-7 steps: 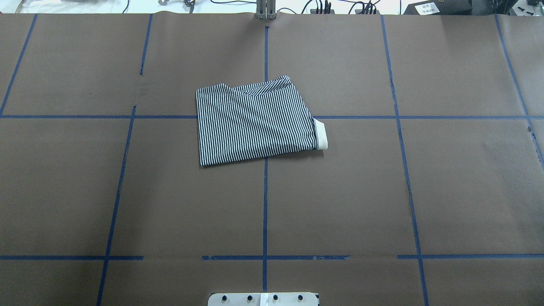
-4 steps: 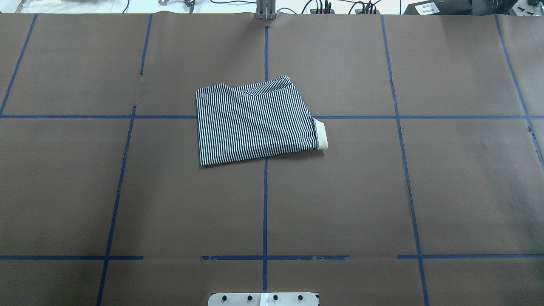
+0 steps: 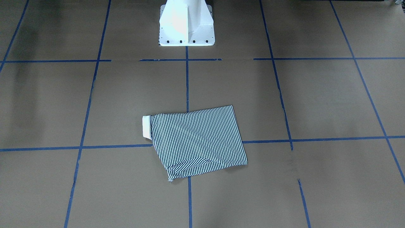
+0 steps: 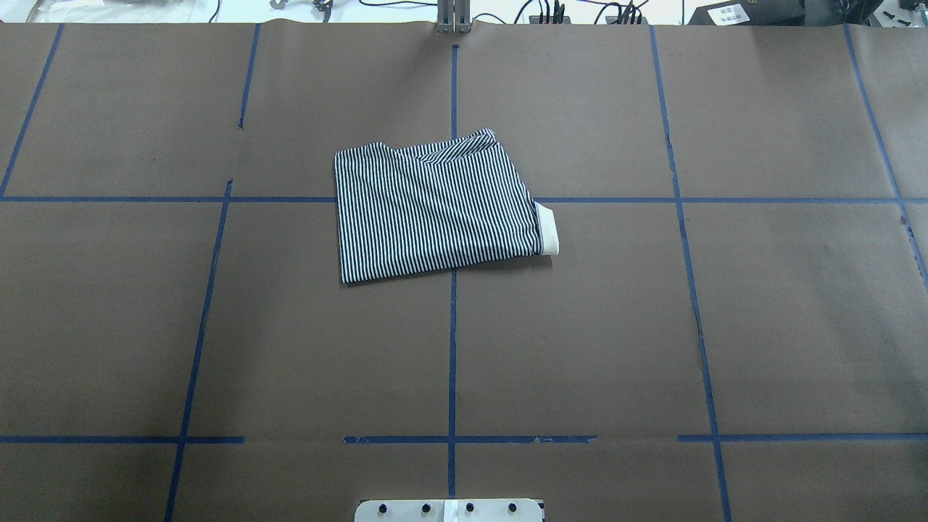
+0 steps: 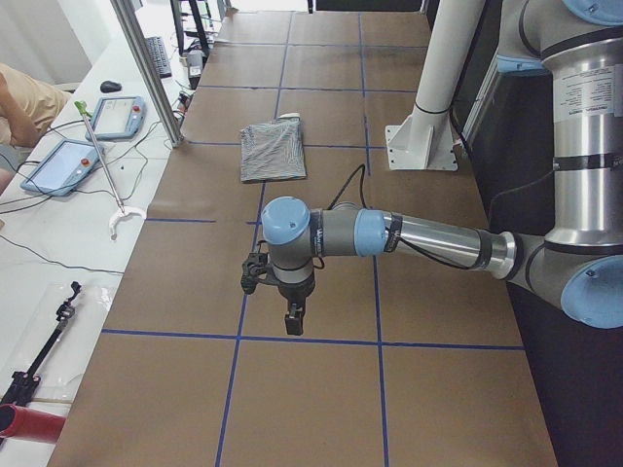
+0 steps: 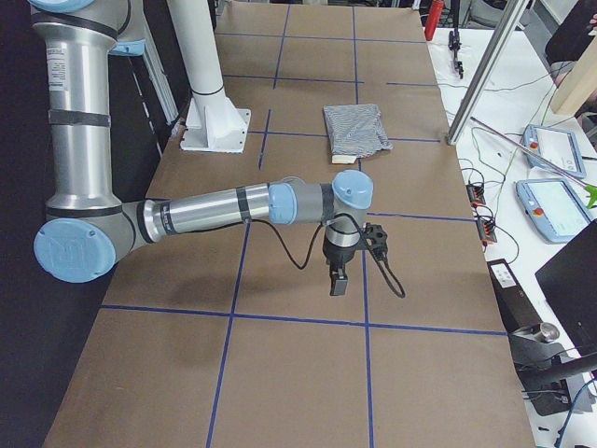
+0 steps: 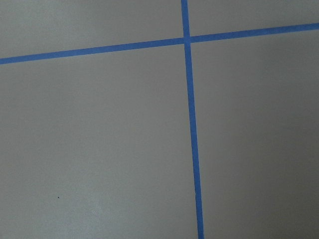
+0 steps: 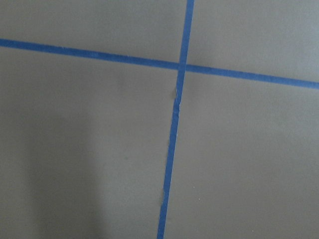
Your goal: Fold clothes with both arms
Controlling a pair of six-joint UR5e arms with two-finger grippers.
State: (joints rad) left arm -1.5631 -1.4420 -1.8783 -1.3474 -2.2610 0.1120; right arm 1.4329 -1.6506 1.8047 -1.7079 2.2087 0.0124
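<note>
The folded shirt (image 4: 435, 210), mid-frame, seems light and limp; pinch its corners. I cannot tell whether the left gripper (image 5: 292, 326) or right gripper (image 6: 337, 285) is open.

No legible text, labels, brands or numbers anywhere

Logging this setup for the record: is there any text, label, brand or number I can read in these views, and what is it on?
No text here can be read.
The white label on the black box at the far table edge: printed marks, too small to read.
The striped shirt: no logo or tag showing.
The tablet beside the table: screen too blurred to read.
</note>
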